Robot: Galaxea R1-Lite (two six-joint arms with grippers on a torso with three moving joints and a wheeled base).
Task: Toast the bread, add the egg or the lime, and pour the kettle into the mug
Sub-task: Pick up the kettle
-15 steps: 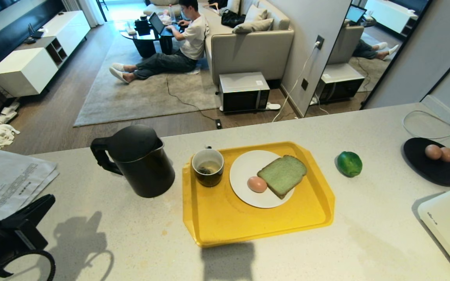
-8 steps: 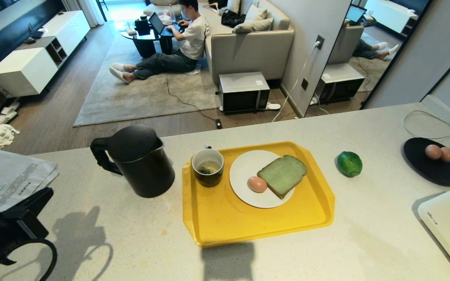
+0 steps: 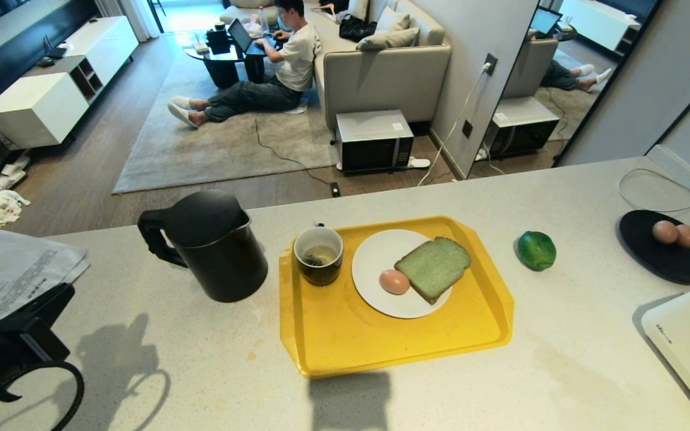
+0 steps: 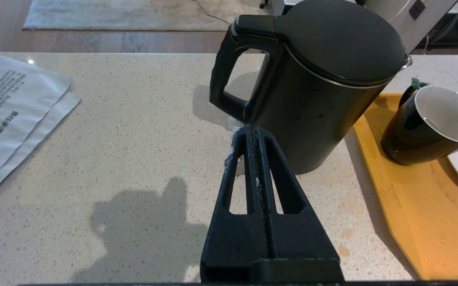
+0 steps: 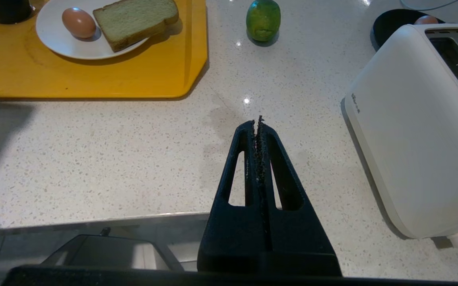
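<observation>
Matte black domed kettle [image 4: 316,79] faces the left gripper [image 4: 251,133], its ribbed fingers pressed together.

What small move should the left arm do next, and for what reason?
Probably it should open the left gripper and ease toward the kettle's handle. The fingers are shut and empty, short of the kettle, which stands upright on the counter beside the tray. The mug already holds some liquid, so pouring may be under way or unfinished.
</observation>
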